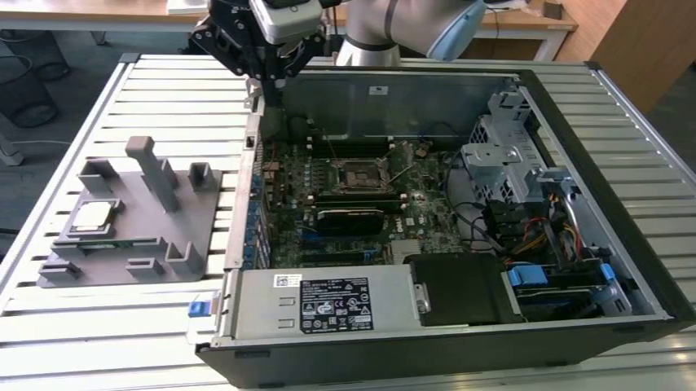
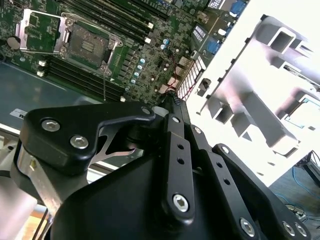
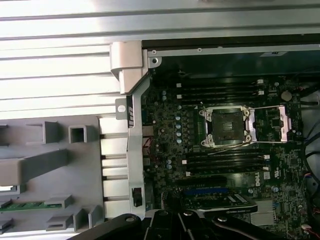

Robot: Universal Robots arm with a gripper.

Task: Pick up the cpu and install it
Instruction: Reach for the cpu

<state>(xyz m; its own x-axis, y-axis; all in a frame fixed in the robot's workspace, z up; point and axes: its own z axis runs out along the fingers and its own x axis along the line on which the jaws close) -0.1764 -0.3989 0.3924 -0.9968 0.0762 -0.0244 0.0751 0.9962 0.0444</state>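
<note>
The cpu point(image 1: 93, 216) lies flat, silver lid up, in a pocket of the grey fixture point(image 1: 152, 244) on the exterior view's left; the second wrist view shows it point(image 2: 305, 112) in the same pocket. The black motherboard socket point(image 1: 357, 175) sits inside the open computer case with its metal load plate point(image 3: 272, 122) swung open, and nothing is in the socket point(image 3: 227, 127). My gripper point(image 1: 274, 81) hangs shut and holding nothing above the case's far wall corner, well apart from the cpu and the socket. Its black fingers point(image 2: 172, 100) meet at the tip.
The computer case point(image 1: 609, 163) lies open on a slatted white table point(image 1: 163, 90). Inside are cables, a drive cage point(image 1: 495, 159) and a power supply point(image 1: 326, 301). A green memory stick point(image 3: 30, 205) rests in the fixture. The fixture's tall post stands near the cpu.
</note>
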